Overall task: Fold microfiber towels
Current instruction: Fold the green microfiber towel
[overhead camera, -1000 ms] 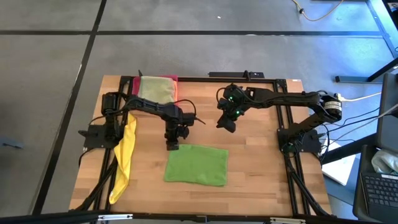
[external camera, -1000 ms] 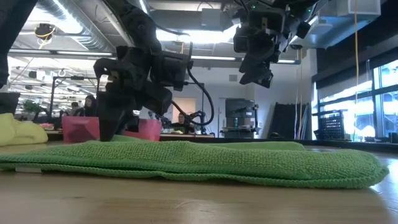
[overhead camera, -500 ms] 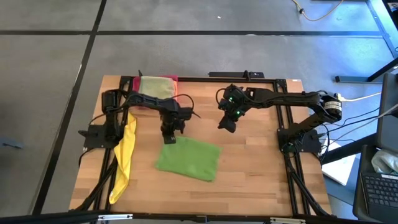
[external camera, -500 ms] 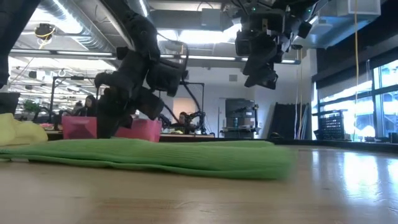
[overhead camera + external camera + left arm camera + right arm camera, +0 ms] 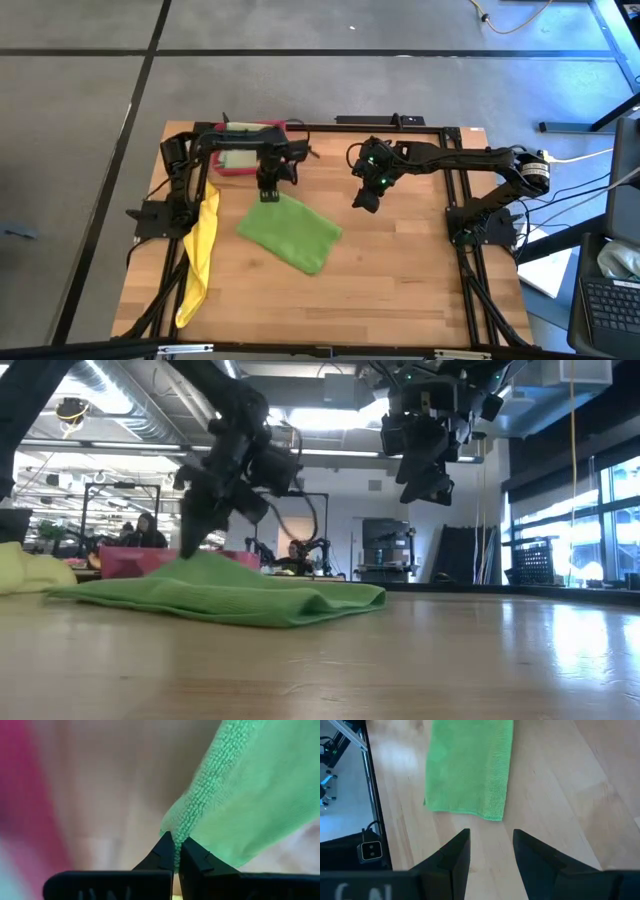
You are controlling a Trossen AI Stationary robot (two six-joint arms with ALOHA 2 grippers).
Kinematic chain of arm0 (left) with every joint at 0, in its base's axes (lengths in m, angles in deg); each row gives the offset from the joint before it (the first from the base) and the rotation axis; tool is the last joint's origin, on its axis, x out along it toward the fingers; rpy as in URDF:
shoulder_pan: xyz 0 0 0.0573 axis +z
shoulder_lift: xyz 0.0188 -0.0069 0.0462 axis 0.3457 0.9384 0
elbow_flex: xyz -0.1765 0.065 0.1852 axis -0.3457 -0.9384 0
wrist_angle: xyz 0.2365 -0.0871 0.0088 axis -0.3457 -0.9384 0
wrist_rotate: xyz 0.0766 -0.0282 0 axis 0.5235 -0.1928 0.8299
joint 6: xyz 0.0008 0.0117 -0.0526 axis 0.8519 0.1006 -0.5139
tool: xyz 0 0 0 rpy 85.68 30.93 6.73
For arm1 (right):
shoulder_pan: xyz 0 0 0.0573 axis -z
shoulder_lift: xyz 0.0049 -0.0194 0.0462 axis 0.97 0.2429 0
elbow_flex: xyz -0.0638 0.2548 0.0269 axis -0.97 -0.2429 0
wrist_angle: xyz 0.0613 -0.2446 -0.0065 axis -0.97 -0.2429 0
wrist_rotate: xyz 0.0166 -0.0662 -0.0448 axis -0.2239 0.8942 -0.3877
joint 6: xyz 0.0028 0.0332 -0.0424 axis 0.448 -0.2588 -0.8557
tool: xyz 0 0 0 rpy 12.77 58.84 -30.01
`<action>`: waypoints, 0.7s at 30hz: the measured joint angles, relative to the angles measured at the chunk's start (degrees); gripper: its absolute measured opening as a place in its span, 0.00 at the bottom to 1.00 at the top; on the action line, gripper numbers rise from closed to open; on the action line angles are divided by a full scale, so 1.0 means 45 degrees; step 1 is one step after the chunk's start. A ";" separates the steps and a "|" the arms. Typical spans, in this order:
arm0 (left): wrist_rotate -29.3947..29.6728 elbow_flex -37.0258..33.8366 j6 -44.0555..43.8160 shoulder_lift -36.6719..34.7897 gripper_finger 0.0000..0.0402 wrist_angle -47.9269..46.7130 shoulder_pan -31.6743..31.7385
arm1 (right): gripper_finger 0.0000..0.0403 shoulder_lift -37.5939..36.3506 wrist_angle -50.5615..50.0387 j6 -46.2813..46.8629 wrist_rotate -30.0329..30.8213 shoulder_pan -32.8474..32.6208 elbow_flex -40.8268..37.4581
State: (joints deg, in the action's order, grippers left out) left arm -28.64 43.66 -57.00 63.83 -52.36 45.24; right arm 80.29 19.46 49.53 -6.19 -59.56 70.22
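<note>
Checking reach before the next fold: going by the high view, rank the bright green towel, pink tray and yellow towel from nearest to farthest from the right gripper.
From the right gripper:
1. Bright green towel, mid-table, toward the left arm.
2. Pink tray, far-left corner.
3. Yellow towel, draped along the left edge.

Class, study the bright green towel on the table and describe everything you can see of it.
The bright green microfiber towel is a soft, nubbly cloth, folded into a rectangle lying askew on the wooden table. The left gripper is shut on one corner, lifting it slightly toward the pink-red tray; the rest lies flat. Nothing else touches it.
</note>
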 joint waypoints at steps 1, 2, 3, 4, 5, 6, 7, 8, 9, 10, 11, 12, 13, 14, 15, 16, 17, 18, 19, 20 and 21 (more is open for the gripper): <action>0.0184 0.0286 0.0163 0.0000 0.00 -0.0012 0.0077 | 0.38 0.0000 0.0004 -0.0011 0.0005 0.0000 0.0000; 0.0292 0.0566 0.0303 0.0000 0.00 -0.0033 0.0165 | 0.38 0.0000 -0.0001 -0.0018 0.0005 -0.0004 0.0000; 0.0370 0.0835 0.0362 0.0000 0.00 -0.0049 0.0242 | 0.38 0.0000 -0.0001 -0.0018 0.0043 -0.0005 0.0000; 0.0465 0.1074 0.0384 0.0000 0.00 -0.0044 0.0307 | 0.38 0.0000 0.0003 -0.0013 0.0142 -0.0005 0.0000; 0.0489 0.1272 0.0381 0.0000 0.00 -0.0017 0.0382 | 0.38 0.0000 -0.0003 -0.0011 0.0272 -0.0005 0.0000; 0.0492 0.1440 0.0375 0.0000 0.00 -0.0010 0.0446 | 0.38 0.0000 -0.0017 -0.0013 0.0399 -0.0004 0.0000; 0.0521 0.1573 0.0361 0.0000 0.00 -0.0013 0.0499 | 0.38 0.0000 -0.0055 -0.0015 0.0506 -0.0003 0.0000; 0.0559 0.1679 0.0362 0.0000 0.00 -0.0006 0.0543 | 0.38 0.0000 -0.0101 -0.0020 0.0569 0.0000 0.0000; 0.0648 0.1759 0.0362 0.0000 0.00 -0.0010 0.0569 | 0.38 0.0000 -0.0163 -0.0024 0.0604 0.0000 0.0000; 0.0833 0.1811 0.0362 0.0000 0.00 -0.0010 0.0568 | 0.38 0.0000 -0.0264 -0.0028 0.0609 -0.0002 0.0000; 0.0987 0.1837 0.0362 0.0000 0.00 -0.0010 0.0559 | 0.38 0.0000 -0.0401 -0.0037 0.0588 -0.0005 0.0000; 0.1082 0.1837 0.0362 0.0000 0.00 -0.0014 0.0537 | 0.38 0.0000 -0.0557 -0.0074 0.0542 -0.0004 0.0000; 0.1168 0.1837 0.0362 0.0000 0.00 -0.0029 0.0520 | 0.38 0.0000 -0.0754 -0.0155 0.0498 0.0000 0.0000; 0.1170 0.1837 0.0358 0.0000 0.00 -0.0029 0.0496 | 0.38 0.0000 -0.0954 -0.0336 0.0484 -0.0003 0.0000; 0.1174 0.1837 0.0347 0.0000 0.00 -0.0021 0.0441 | 0.38 0.0000 -0.1138 -0.0456 0.0486 -0.0005 0.0000; 0.1212 0.1837 0.0343 0.0000 0.00 -0.0004 0.0385 | 0.38 0.0000 -0.1304 -0.0663 0.0467 -0.0005 0.0000; 0.1308 0.1837 0.0338 0.0000 0.00 0.0037 0.0314 | 0.38 0.0000 -0.1454 -0.0800 0.0458 -0.0001 0.0000; 0.1468 0.1837 0.0338 0.0000 0.00 0.0086 0.0228 | 0.38 0.0000 -0.1563 -0.0968 0.0457 0.0000 0.0000; 0.1621 0.1837 0.0338 0.0000 0.00 0.0138 0.0133 | 0.38 0.0000 -0.1618 -0.1035 0.0457 0.0000 0.0000; 0.1728 0.1837 0.0343 0.0000 0.00 0.0219 0.0041 | 0.38 0.0000 -0.1617 -0.1073 0.0457 -0.0005 0.0000; 0.1795 0.1837 0.0343 0.0000 0.00 0.0298 -0.0050 | 0.38 0.0000 -0.1610 -0.1089 0.0457 -0.0005 0.0000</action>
State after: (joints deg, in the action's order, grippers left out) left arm -20.57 51.92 -55.46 63.83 -51.02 45.01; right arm 80.29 12.21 44.63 -4.13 -59.58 70.22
